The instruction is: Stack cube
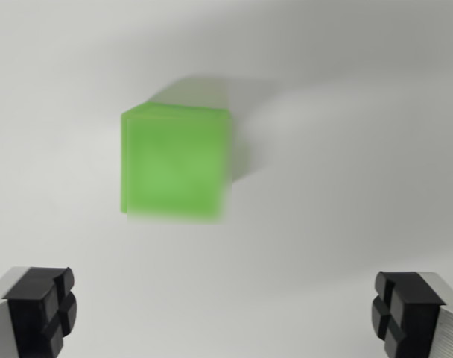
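Bright, even light; blurred cube (pixel 176 162)

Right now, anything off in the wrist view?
Nothing stands out. The green cube sits flat on the white surface, intact, slightly motion-blurred. The tool is open and empty, its fingers apart at the bottom corners. No second cube is in view.

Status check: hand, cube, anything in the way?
Hand open, empty. Green cube on white surface, beyond the fingertips, ungrasped, blurred. Nothing in the way.
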Available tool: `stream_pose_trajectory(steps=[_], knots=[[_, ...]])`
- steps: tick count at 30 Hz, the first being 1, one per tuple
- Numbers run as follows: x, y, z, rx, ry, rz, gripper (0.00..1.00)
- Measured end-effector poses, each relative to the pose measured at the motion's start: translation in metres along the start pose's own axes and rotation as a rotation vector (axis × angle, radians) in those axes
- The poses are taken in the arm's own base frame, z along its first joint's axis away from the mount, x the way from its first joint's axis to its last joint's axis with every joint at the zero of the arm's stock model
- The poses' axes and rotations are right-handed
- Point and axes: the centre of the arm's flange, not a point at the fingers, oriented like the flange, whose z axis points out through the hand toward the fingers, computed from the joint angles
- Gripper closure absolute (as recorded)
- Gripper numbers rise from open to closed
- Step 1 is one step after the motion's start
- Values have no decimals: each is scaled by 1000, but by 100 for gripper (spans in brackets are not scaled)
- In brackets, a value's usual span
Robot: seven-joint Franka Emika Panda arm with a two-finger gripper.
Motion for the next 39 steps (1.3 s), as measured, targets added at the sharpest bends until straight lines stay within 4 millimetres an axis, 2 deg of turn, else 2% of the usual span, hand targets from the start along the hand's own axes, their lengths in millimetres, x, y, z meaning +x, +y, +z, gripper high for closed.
stream_pose_trajectory(steps=[17, 31, 39], knots=[[-15, -25, 65, 1, 1, 69, 0], [-15, -25, 117, 0, 3, 71, 0], [-15, -25, 131, 0, 3, 71, 0]])
